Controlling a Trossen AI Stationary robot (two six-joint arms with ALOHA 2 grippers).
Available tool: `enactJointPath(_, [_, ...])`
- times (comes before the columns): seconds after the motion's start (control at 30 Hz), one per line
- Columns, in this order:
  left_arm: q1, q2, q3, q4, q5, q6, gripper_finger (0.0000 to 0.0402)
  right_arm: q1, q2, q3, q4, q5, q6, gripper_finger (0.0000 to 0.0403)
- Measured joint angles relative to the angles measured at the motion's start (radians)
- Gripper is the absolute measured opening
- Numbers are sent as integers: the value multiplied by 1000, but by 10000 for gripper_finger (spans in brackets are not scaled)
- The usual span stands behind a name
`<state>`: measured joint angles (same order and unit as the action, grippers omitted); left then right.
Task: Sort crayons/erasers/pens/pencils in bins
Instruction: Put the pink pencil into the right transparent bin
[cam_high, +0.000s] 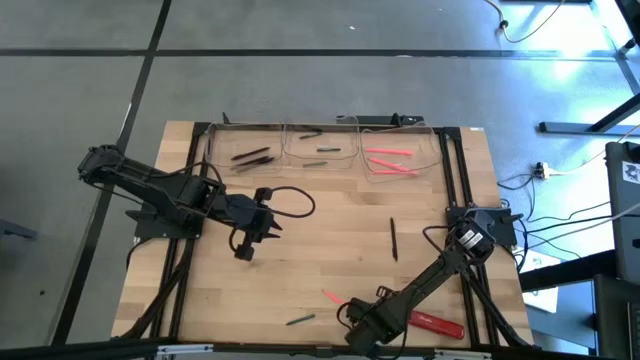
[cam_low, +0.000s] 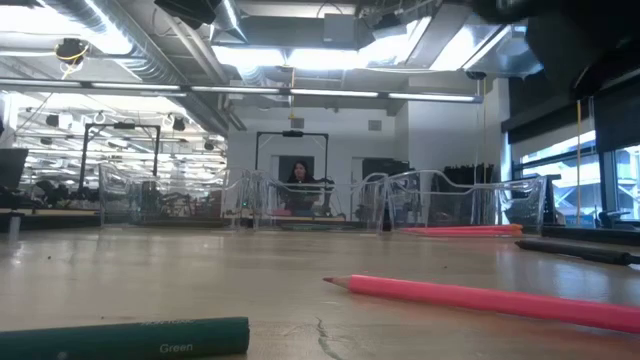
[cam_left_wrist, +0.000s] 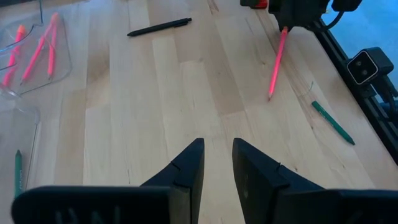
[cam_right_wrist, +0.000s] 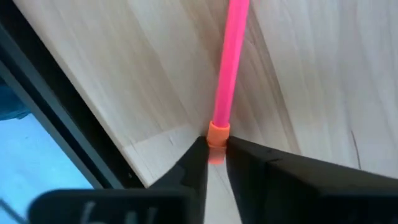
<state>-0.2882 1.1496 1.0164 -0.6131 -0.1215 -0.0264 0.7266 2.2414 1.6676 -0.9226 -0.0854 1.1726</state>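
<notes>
Three bins (cam_high: 325, 145) hold dark, green, pink sticks; right fingers (cam_right_wrist: 214, 163) pinch a pink pencil (cam_right_wrist: 229, 68), left fingers (cam_left_wrist: 219, 163) slightly spread.

A: What does the right tool (cam_right_wrist: 216, 158) hold?

B: A pink pencil (cam_right_wrist: 230, 62). Its two dark fingers (cam_right_wrist: 186, 168) are closed on the orange end cap, and the pencil runs straight away from them toward 12 o'clock.

A: And under it?

B: The pale wooden desk (cam_right_wrist: 124, 81). A black frame rail (cam_right_wrist: 56, 124) lies along the desk edge, from 10 o'clock toward 7 o'clock.
</notes>
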Motion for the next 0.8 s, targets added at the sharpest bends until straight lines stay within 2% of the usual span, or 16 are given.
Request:
enactJointPath(0.13, [0, 0, 0, 0, 0, 0, 76, -16, 0, 0, 1, -29, 4, 24])
enactJointPath(0.43, [0, 0, 0, 0, 0, 2, 76, -71, -4, -1, 5, -107, 9, 43])
enactJointPath(0.53, [0, 0, 0, 0, 0, 9, 76, -87, -21, -4, 23, -90, 8, 43])
enactJointPath(0.67, [0, 0, 0, -4, 0, 22, 76, -123, -62, -5, 23, 7, 25, 36])
enactJointPath(0.8, [0, 0, 0, -6, 0, 58, 76, -144, -113, -4, 11, 14, 54, 35])
